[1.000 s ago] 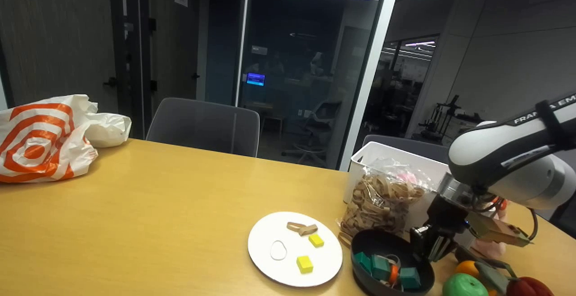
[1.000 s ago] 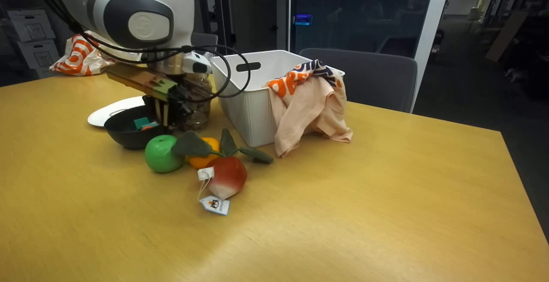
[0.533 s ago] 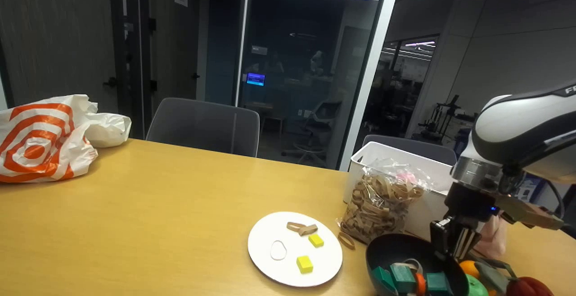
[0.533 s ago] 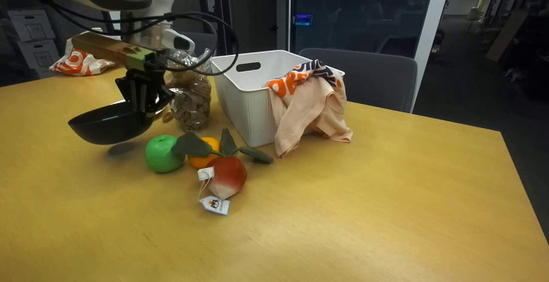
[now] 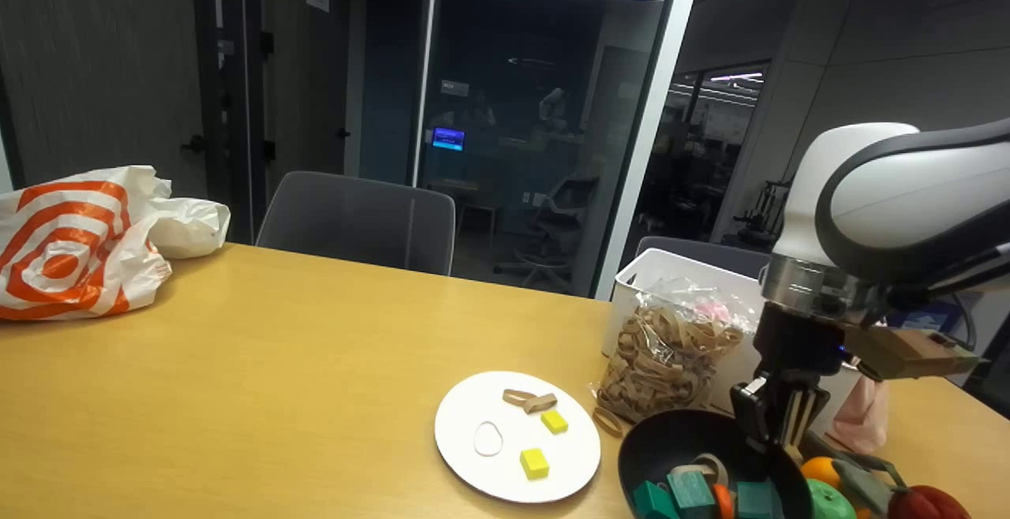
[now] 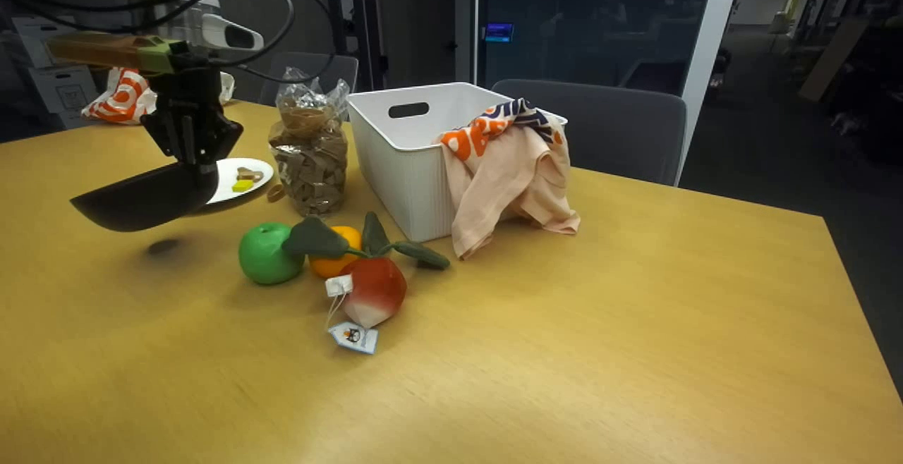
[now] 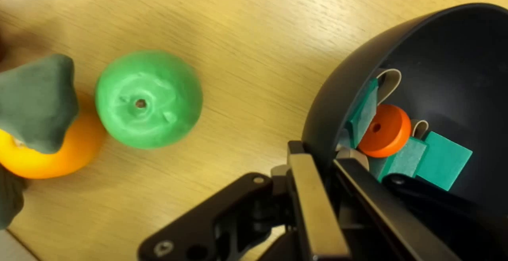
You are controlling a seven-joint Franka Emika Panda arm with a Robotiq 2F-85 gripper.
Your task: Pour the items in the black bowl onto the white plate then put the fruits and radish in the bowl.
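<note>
Two yellow blocks [image 5: 534,464] and some brown bands [image 5: 541,403] lie already on the white plate [image 5: 473,401], but teal blocks [image 5: 691,494] and an orange disc [image 7: 391,132] are still inside the black bowl [image 6: 144,199], so I judge that the pouring is in hand and only partly done. The jaws are closed, almost together, on the rim of this bowl, which in an exterior view hangs above the counter [image 6: 635,344] with its low lip toward eight o'clock, while the plate is there at three o'clock. The next move calls, I think, for bringing the bowl over the plate and turning it much more, with firm grip. The green apple [image 6: 270,254], orange [image 6: 330,264] and radish [image 6: 377,288] lie on the counter at four o'clock from the bowl, and their turn has not come. Compared with one second ago, when the bowl seemed to rest on the counter near the apple, it is now higher, tilted and shifted toward nine o'clock; the apple stays in the same place.
</note>
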